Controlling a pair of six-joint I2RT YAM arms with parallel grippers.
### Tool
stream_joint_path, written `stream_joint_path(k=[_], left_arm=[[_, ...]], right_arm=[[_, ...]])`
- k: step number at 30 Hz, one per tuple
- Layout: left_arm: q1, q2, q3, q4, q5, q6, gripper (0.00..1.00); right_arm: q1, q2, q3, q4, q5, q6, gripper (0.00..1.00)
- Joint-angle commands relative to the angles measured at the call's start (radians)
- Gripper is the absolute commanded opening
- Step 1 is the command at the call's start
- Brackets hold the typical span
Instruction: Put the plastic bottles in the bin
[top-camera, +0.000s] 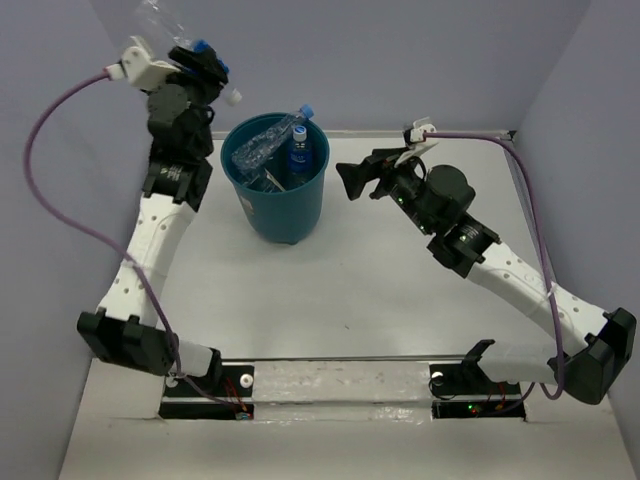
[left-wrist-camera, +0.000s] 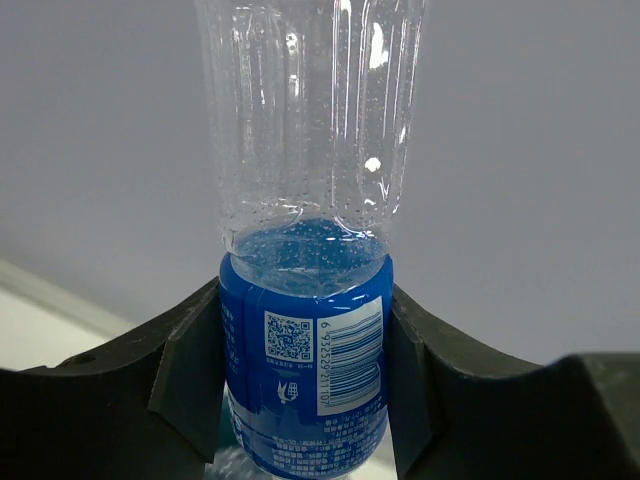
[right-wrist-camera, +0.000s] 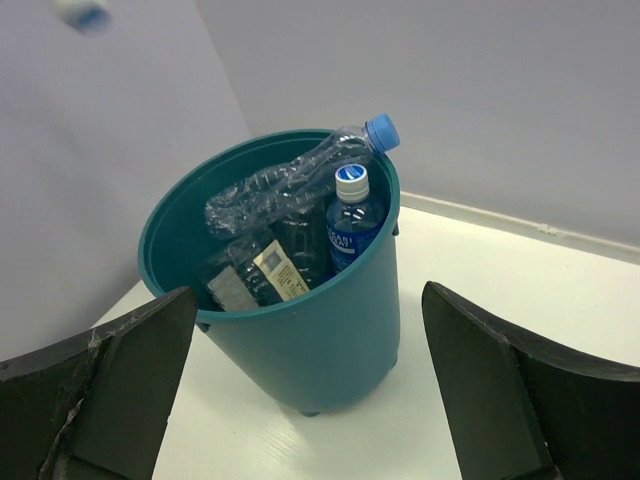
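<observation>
Left claw (top-camera: 203, 63) grips a blue-labelled bottle (left-wrist-camera: 310, 150) above the far-left corner of the worktop (top-camera: 380, 290); carry it over the mouth of the bin (top-camera: 290, 215) before releasing. Right claw (top-camera: 348, 182) gapes empty.

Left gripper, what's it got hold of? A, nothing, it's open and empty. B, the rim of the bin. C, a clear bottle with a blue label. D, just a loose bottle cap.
C: in the left wrist view, the left gripper is closed on the blue-labelled part of a clear bottle.
</observation>
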Motion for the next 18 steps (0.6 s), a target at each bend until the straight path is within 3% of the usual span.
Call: stream_joint_path(k=[1,6,15,18], left_arm=[[-0.130,0.088,-0.147,0.023,-0.097,0.173,0.34],[-0.224,0.091,-0.259,0.120,-0.190,0.241,0.36],[-0.262,0.056,-0.444,0.199,-0.204,0.210,0.38],[-0.281,0.043,-0.480,0.209,-0.229,0.204,0.43]], right_arm=[[0.007,-0.052,-0.002,0.025,0.012,0.012,1.00],[0.007,-0.063,-0.006,0.022,0.005,0.018,1.00],[0.007,-0.086,-0.045,0.025,0.012,0.013,1.00],[0.007,-0.085,-0.042,0.028,0.011,0.015,1.00]])
